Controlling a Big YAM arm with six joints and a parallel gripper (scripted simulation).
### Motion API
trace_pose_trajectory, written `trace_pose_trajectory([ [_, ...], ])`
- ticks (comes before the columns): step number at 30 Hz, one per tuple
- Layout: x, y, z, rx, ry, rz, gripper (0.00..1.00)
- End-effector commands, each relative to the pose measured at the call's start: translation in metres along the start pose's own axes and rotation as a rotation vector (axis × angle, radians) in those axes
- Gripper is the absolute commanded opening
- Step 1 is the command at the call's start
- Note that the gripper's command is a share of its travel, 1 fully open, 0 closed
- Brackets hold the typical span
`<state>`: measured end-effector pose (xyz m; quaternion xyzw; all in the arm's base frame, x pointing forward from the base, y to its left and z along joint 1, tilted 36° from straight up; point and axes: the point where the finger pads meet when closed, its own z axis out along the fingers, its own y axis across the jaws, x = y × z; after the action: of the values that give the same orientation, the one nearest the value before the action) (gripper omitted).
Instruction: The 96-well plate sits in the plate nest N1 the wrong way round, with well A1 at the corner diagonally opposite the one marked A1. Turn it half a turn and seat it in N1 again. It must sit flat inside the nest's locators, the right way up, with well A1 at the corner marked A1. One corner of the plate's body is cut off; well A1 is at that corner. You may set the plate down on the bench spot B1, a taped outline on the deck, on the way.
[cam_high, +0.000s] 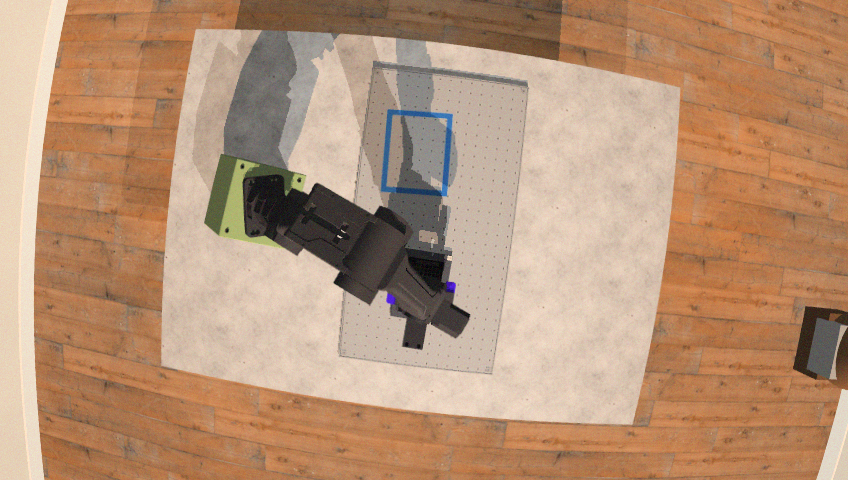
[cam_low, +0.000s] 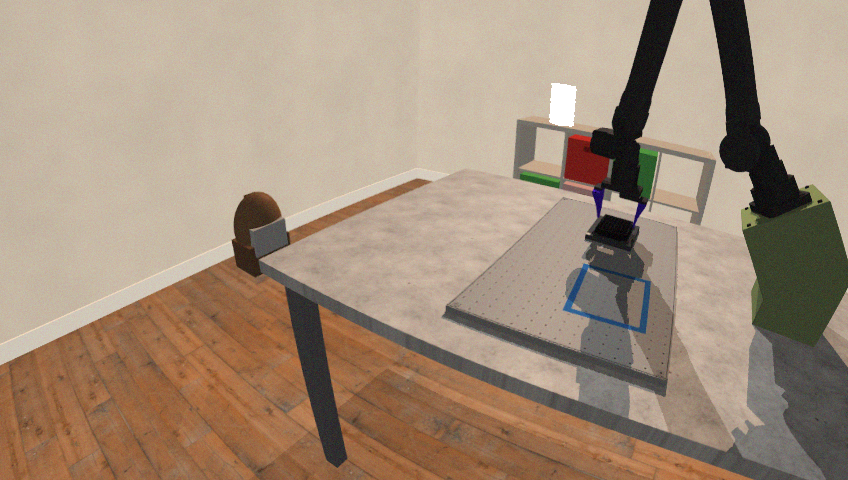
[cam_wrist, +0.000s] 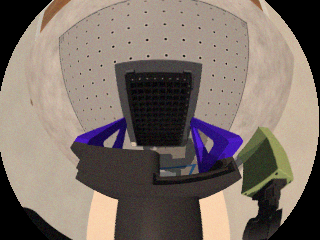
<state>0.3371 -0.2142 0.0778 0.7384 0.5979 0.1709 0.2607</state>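
Over the 96-well plate in its nest, the gripper hangs fully open, holding nothing.

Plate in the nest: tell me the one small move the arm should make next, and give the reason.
Probably lower a little further, then close. The gripper is open, its blue fingers standing just above the two sides of the black plate, which sits in the nest, so nothing is gripped yet. The fingertips look too high to clamp the plate's sides. The blue taped outline nearby has nothing on it.
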Motion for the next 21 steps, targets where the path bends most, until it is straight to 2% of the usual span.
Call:
trace_pose_trajectory([
  [1, 0.001, 0.008, 0.008, -0.013, -0.003, -0.002, 1.00],
  [9, -0.001, 0.014, 0.020, -0.023, -0.006, -0.004, 1.00],
  [21, -0.003, 0.007, 0.016, -0.016, -0.009, -0.003, 1.00],
])
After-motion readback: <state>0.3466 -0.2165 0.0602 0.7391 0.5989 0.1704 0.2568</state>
